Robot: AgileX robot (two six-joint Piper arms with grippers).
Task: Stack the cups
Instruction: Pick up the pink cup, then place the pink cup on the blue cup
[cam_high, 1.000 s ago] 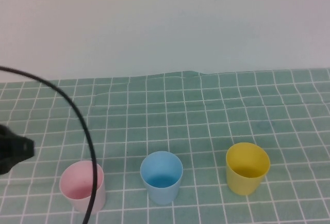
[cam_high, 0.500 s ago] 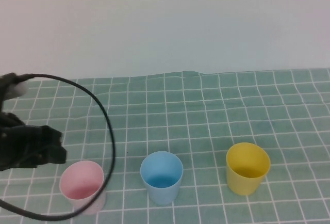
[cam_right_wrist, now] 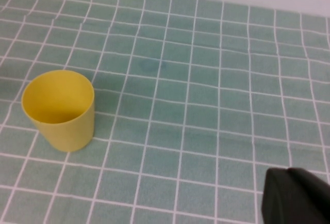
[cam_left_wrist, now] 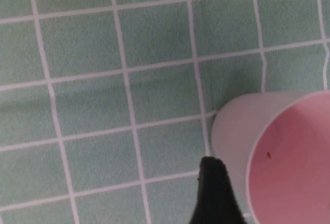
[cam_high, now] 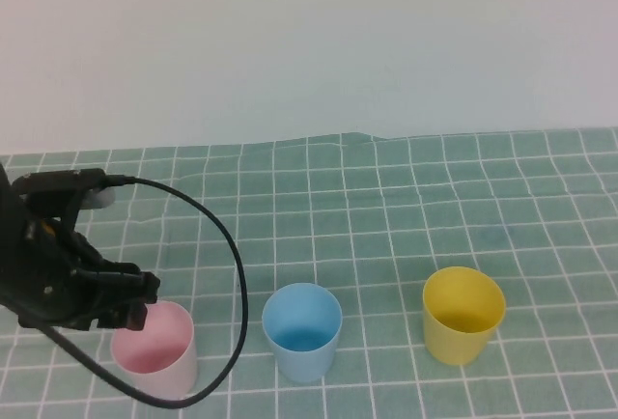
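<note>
Three cups stand upright in a row near the front of the green checked cloth: the pale pink cup on the left, the light blue cup in the middle, the yellow cup on the right. My left gripper is at the pink cup's far-left rim and is open. One black finger is just outside the pink cup's wall; the other finger is hidden. My right gripper is shut and empty, high over the cloth to the right of the yellow cup. It does not show in the high view.
The green checked cloth covers the table up to a pale wall at the back. A black cable loops from the left arm past the pink cup, close to the blue cup.
My left arm has come in from the left edge and moved right, up to the pink cup's rim. The cups have not moved.
</note>
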